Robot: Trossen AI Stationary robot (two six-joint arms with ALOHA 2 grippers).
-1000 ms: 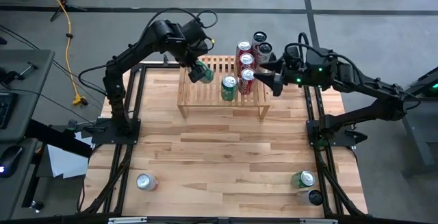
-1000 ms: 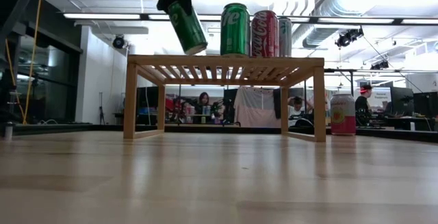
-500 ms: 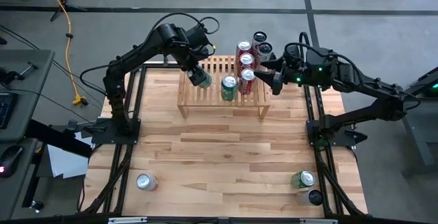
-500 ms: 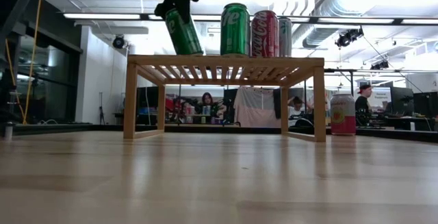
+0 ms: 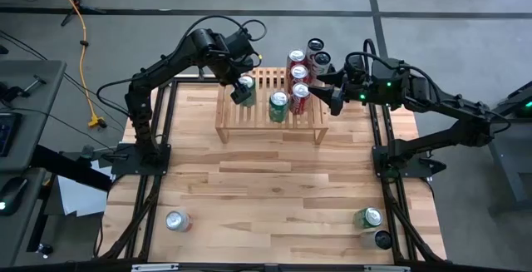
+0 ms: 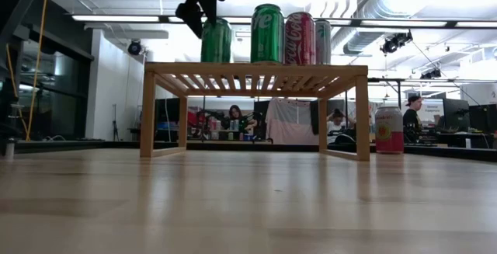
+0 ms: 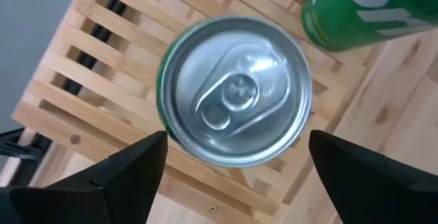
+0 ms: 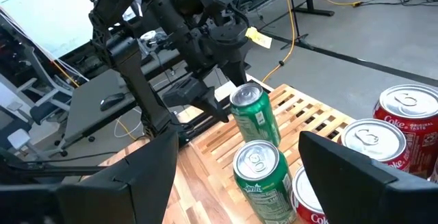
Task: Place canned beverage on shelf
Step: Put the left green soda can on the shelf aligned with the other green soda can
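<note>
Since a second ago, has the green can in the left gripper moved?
Yes. The green can has come upright onto the shelf, beside the other green can.

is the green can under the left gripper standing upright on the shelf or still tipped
Upright: the low view shows the green can standing straight on the shelf, and the left gripper is open around it.

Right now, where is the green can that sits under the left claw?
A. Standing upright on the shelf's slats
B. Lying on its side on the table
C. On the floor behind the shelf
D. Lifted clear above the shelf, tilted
A: the green can stands upright on the shelf, and the left claw is open, its fingers apart from the can's sides.
</note>
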